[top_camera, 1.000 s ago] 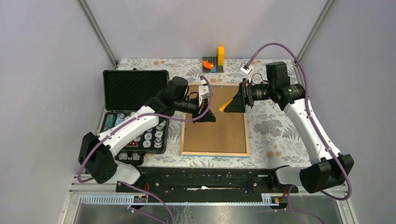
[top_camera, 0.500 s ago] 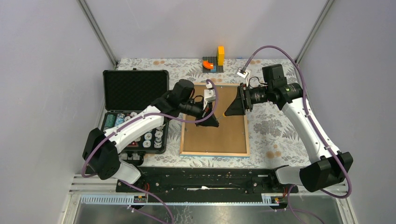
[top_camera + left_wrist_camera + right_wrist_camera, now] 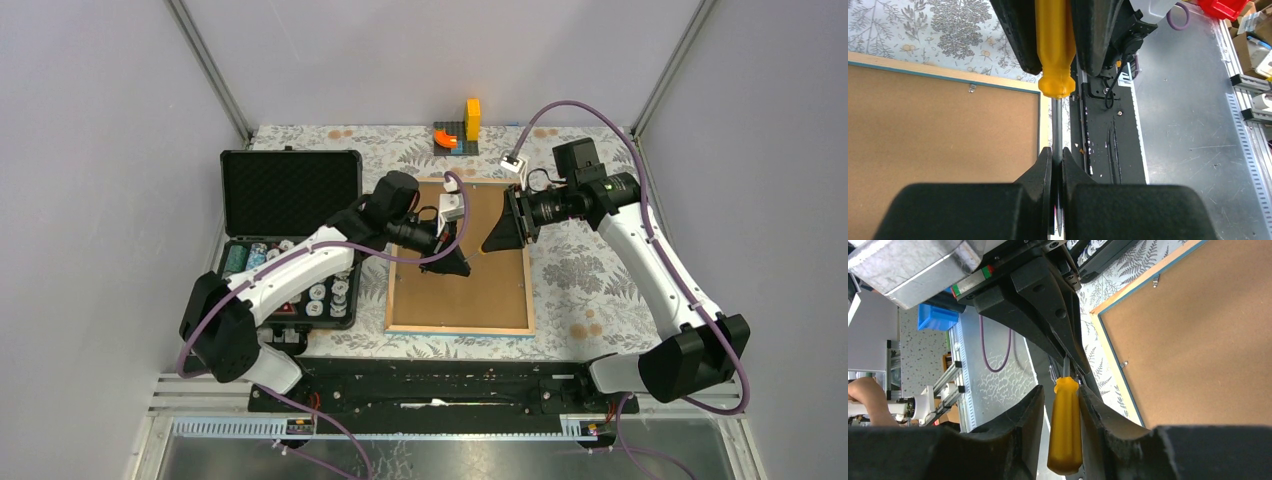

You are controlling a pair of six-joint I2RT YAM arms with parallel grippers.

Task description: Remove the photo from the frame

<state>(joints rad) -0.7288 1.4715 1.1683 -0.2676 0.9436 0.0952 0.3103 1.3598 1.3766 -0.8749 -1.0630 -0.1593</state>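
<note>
The frame [image 3: 460,295] lies face down on the floral cloth, its brown fibreboard back [image 3: 938,130] up. The photo is hidden under that back. My left gripper [image 3: 455,265] hovers over the back, shut on the grey metal shaft of a screwdriver [image 3: 1057,165]. The screwdriver's yellow handle [image 3: 1065,425] sits between the fingers of my right gripper [image 3: 492,243]. In the right wrist view one finger [image 3: 1093,410] touches the handle and a narrow gap shows at the other. Small metal tabs [image 3: 972,88] sit along the back's rim.
An open black foam-lined case [image 3: 290,190] stands left of the frame, with several small items in its lower half [image 3: 300,285]. Orange and yellow toy blocks [image 3: 460,130] stand at the table's far edge. Grey walls close in both sides.
My right gripper's jaws have narrowed from wide open to close round the yellow handle. The left arm carried the screwdriver slightly down and nearer, and the right wrist followed it.
</note>
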